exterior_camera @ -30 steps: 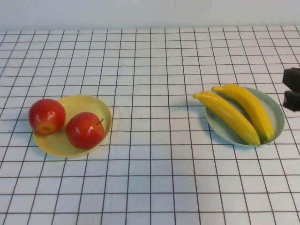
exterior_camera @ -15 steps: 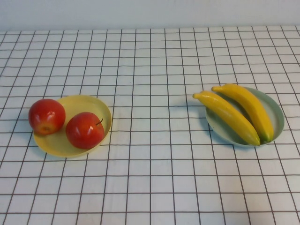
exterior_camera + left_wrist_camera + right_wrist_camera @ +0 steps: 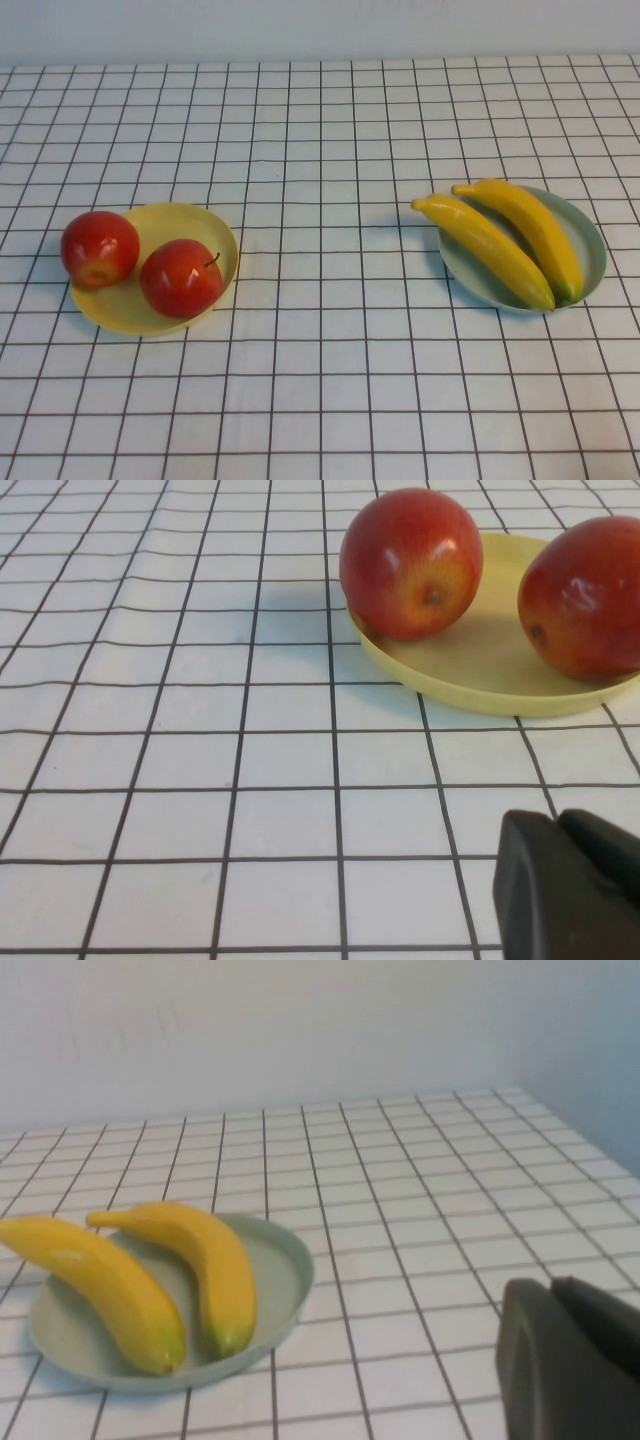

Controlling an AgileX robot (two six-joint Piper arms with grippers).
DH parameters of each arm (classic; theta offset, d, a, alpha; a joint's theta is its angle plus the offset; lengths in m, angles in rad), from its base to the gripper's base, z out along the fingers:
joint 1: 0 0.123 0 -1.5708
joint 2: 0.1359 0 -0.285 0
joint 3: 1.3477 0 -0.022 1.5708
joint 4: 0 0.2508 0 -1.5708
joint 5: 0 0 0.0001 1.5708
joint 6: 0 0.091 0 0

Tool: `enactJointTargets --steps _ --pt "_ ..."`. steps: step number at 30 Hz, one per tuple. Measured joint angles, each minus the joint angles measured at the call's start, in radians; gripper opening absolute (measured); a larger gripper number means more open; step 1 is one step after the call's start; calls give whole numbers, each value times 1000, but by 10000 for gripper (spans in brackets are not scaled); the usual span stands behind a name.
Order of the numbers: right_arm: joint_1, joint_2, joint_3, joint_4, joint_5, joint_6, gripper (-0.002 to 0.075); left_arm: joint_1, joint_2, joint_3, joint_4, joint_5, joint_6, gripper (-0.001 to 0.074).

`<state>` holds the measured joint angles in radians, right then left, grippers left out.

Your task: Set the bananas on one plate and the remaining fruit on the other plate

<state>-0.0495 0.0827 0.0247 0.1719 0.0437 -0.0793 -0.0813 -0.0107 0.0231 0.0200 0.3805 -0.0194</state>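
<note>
Even, bright, diffuse light fills all 3 views. On the checked tablecloth (image 3: pixel 320 350) shadows are soft and short: a faint one falls left of the bananas (image 3: pixel 505 240), another hugs the yellow plate (image 3: pixel 120 305) beneath its near rim. The 2 apples (image 3: pixel 140 262) carry small white glare spots on their glossy skins. The high view is sharp throughout. The right wrist view is softer, slightly hazy, and the dark gripper edge in each wrist view is blurred.
</note>
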Motion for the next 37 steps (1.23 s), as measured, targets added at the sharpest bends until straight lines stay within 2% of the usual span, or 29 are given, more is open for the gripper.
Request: enactJointTargets --steps 11,37 --pt "-4 -31 2 -22 277 0 -14 0 0 0 0 0 0 -1" --pt "-4 -90 6 -46 300 0 -14 0 -1 0 0 0 0 -1"
